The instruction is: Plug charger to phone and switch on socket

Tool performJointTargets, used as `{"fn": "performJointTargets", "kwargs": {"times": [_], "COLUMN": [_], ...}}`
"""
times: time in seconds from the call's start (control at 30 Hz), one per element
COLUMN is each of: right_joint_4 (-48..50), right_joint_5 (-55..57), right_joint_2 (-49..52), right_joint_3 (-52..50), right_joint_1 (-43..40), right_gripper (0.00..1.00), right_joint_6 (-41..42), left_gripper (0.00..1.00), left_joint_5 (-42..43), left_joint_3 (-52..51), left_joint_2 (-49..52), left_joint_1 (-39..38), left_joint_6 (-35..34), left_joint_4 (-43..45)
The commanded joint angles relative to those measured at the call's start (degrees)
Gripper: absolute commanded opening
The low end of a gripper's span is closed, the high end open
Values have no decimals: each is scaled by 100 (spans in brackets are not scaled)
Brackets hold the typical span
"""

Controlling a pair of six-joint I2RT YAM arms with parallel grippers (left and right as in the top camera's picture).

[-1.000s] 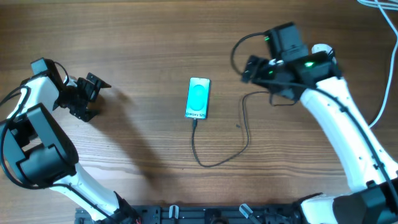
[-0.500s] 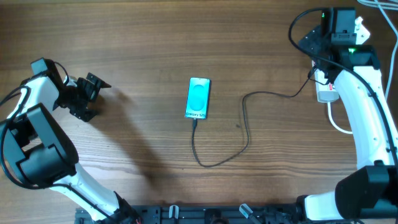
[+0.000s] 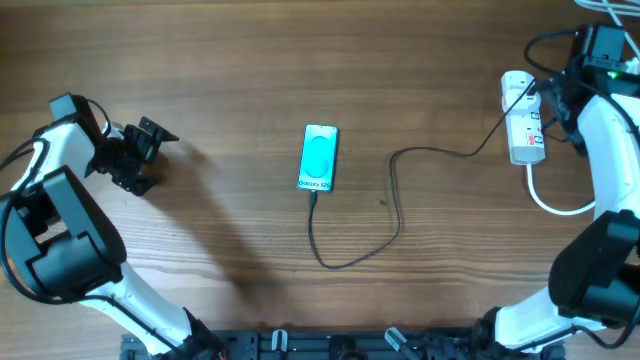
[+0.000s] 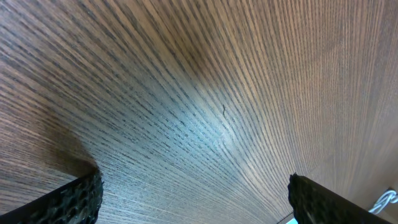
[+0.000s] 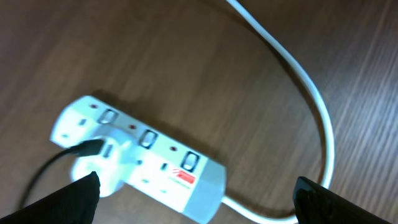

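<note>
- While the left pincer (image 3: pixel 150 157) hangs spread wide and empty over bare wood at the left side of the bench (image 3: pixel 220 60), the phone (image 3: pixel 319 157) lies flat near the middle, well apart from it.
- From the left wrist view the two dark fingertips (image 4: pixel 62 200) show at the lower corners over wood grain, with a sliver of the phone and some white cord at the lower right.
- At the far right, the right pincer (image 5: pixel 199 198) is likewise spread and grips nothing; it hovers above the socket (image 5: pixel 143 152) without touching it.
- From overhead, the socket (image 3: pixel 524 118) lies lengthwise near the right edge of the bench, close beside the right arm and well apart from the phone.
- A white plug (image 5: pixel 102 167) sits in the socket's end outlet, and the charger (image 3: pixel 395 205) leaves it as a thin black cable.
- That cable runs left from the socket, bends down in a loose loop across the wood, then rises to the phone's near end, where its tip meets the edge; whether it is fully seated I cannot tell.
- The phone's screen glows teal, with its white text strip at the end where the cable arrives.
- A thicker white cord (image 5: pixel 311 106) curves away from the socket's other end.
- Small red marks show beside the socket's switches; their position I cannot tell.
</note>
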Motion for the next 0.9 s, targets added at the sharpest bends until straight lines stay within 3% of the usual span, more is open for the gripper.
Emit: {"fn": "performJointTargets", "kwargs": {"times": [0.0,0.87], "right_joint_4": [-83,111], "right_joint_5": [-398,-745], "right_joint_2": [286,1825], "right_joint_3": [98,87], "right_joint_1": [-256,-291], "right_gripper": [100,100], "right_joint_6": [72,70], "left_gripper": [100,100], "left_joint_5": [-382,-382], "left_joint_3": [-192,-192], "left_joint_2": [227,227], "left_joint_1": [-4,-4], "left_joint_6": [11,11], "left_joint_4": [17,15]}}
